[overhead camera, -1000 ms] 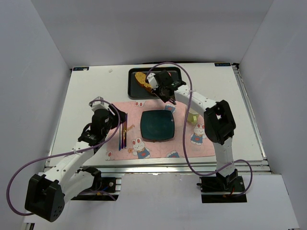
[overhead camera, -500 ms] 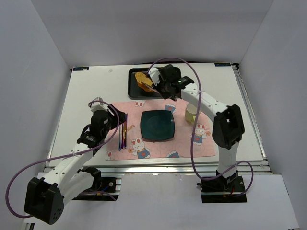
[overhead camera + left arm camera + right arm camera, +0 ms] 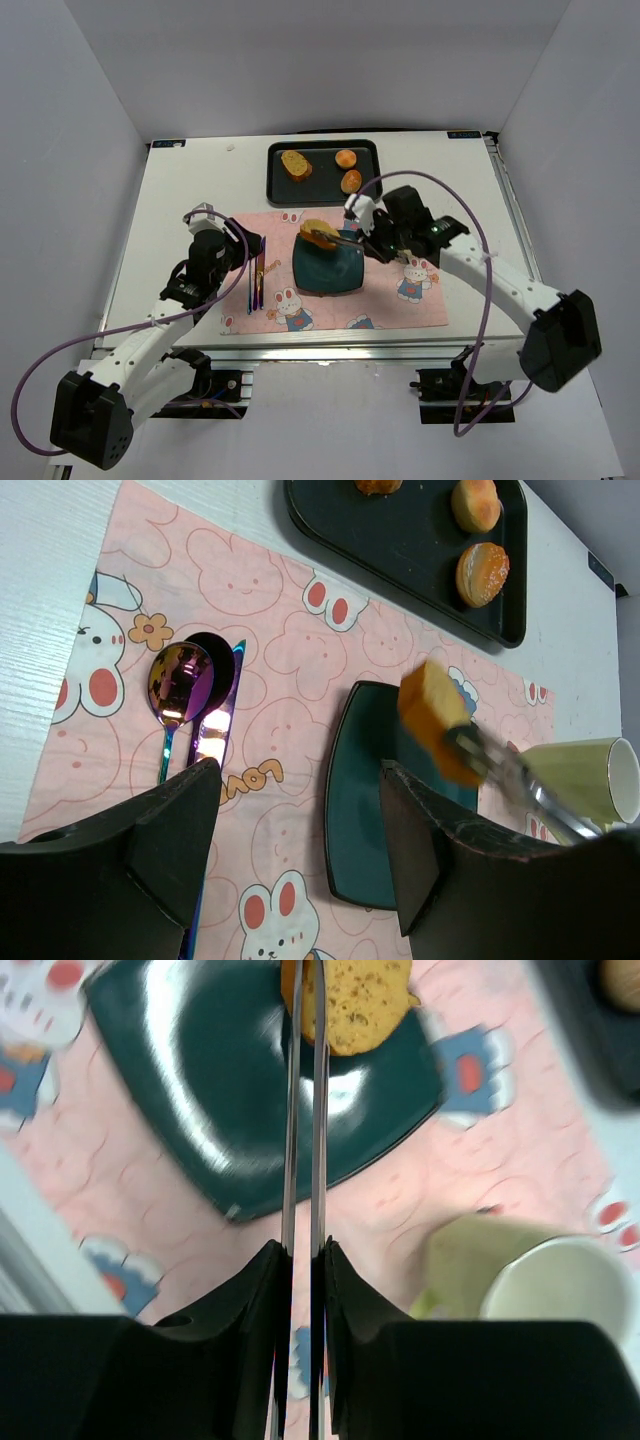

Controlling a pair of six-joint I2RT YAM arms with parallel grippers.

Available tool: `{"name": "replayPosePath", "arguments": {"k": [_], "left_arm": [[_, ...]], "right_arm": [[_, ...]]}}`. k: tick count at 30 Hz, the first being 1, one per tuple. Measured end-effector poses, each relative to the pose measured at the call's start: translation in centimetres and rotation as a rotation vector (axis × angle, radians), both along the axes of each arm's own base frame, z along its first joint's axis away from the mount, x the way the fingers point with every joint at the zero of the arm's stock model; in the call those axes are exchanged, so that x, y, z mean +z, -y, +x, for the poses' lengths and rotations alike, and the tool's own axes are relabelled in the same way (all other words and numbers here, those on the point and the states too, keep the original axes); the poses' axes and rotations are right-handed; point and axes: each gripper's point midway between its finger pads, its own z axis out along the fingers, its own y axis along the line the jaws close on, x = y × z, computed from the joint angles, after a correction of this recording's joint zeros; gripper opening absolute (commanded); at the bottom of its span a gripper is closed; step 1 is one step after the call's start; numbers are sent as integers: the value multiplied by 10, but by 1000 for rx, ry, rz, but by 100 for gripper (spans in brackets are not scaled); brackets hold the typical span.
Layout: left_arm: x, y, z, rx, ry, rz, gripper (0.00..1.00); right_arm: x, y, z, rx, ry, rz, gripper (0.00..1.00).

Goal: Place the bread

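Note:
My right gripper is shut on thin metal tongs, and the tongs pinch a slice of toasted bread. The bread hangs just above the far left part of the dark teal square plate on the pink bunny placemat. In the right wrist view the tongs run between my right gripper's fingers to the bread over the plate. The left wrist view shows the bread and the plate. My left gripper is open and empty, low over the mat.
A black tray at the back holds another bread slice and two buns. A shiny spoon and another utensil lie on the mat left of the plate. A pale green cup stands right of the plate.
My right arm has carried the tongs and bread from the tray at the back to above the teal plate. The left arm has stayed put.

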Motion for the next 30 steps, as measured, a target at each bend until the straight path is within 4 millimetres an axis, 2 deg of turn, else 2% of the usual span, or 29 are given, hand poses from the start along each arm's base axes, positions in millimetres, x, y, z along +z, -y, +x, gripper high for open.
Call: {"name": "replayPosePath", "arguments": {"k": [1, 4, 8, 11, 18, 22, 26, 30], "left_arm": [[0, 0, 0, 0, 0, 0, 74], [1, 1, 1, 0, 3, -3, 74], [-2, 1, 1, -1, -4, -1, 74], [-2, 1, 1, 0, -4, -2, 74], [-1, 1, 1, 3, -5, -8, 74], [-1, 1, 1, 3, -4, -9, 74], [0, 2, 2, 3, 2, -11, 74], [0, 2, 2, 3, 3, -12, 74]], "right_arm": [[-11, 12, -19, 15, -22, -14, 0], [-24, 23, -43, 58, -50, -27, 5], [-33, 27, -54, 101, -69, -40, 34], [-35, 25, -58, 127, -76, -36, 45], [-30, 21, -65, 187, -83, -17, 47], [-16, 16, -61, 197, -66, 11, 44], [9, 14, -43, 146, -28, 58, 36], [35, 16, -2, 3, -36, 138, 29]]}}
